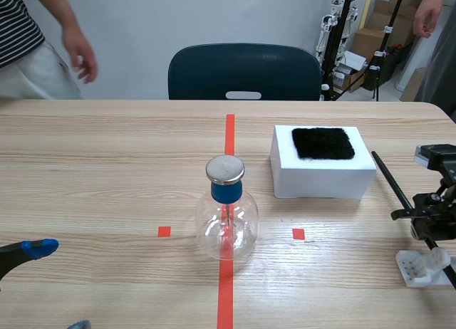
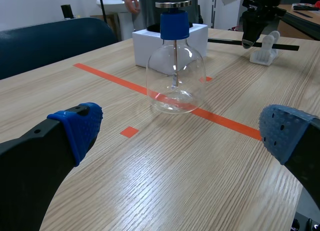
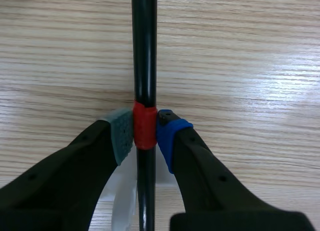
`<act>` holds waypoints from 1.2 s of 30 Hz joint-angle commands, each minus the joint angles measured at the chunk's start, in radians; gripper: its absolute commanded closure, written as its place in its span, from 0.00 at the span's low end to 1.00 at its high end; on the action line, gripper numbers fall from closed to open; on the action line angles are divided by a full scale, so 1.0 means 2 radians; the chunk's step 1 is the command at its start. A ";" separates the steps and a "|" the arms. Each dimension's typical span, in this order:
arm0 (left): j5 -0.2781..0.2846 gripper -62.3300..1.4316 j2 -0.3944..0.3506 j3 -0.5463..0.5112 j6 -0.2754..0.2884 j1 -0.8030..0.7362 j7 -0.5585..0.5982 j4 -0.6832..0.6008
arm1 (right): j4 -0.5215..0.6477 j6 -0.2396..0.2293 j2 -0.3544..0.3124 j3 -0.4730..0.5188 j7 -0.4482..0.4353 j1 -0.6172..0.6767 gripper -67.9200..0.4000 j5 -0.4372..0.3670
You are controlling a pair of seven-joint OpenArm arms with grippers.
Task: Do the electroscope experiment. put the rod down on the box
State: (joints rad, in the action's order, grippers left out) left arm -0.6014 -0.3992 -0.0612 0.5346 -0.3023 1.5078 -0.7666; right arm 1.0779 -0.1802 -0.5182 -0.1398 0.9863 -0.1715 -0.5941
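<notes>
Far left of the box (image 1: 322, 174), the left jaws gape empty; the flask (image 1: 226, 226) stands nearer. Right of the box, the right jaws pinch the rod (image 3: 144, 66); swung low, it could ram the box, or roll off once released.

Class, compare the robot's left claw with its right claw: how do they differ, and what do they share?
The left claw is open and empty; the right claw is shut on the black rod at its red band. The left claw points toward the glass flask; the right claw is by the white stand. Both have black fingers with dotted pads.
</notes>
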 commanded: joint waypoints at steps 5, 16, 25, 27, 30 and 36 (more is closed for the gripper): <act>0.007 0.00 -0.002 -0.006 0.001 -0.002 0.023 -0.008 | 0.006 0.000 -0.006 0.001 0.001 -0.013 0.68 -0.005; 0.007 0.00 -0.002 -0.006 0.001 -0.002 0.023 -0.008 | 0.006 0.004 -0.005 0.001 0.005 -0.013 0.24 -0.005; 0.007 0.00 -0.002 -0.006 0.001 -0.002 0.023 -0.008 | 0.006 0.004 -0.005 0.001 0.011 -0.013 0.03 -0.006; 0.007 0.00 -0.002 -0.006 0.001 -0.002 0.023 -0.008 | 0.006 0.004 -0.004 0.001 0.011 -0.013 0.03 -0.006; 0.007 0.00 -0.002 -0.006 0.001 -0.002 0.023 -0.008 | 0.006 0.004 -0.004 0.001 0.012 -0.012 0.03 -0.006; 0.007 0.00 -0.002 -0.006 0.001 -0.002 0.023 -0.008 | 0.006 0.004 -0.004 0.001 0.012 -0.012 0.03 -0.006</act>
State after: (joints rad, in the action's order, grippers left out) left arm -0.6014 -0.3992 -0.0612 0.5346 -0.3023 1.5078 -0.7666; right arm 1.0779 -0.1730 -0.5152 -0.1398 1.0107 -0.1715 -0.6006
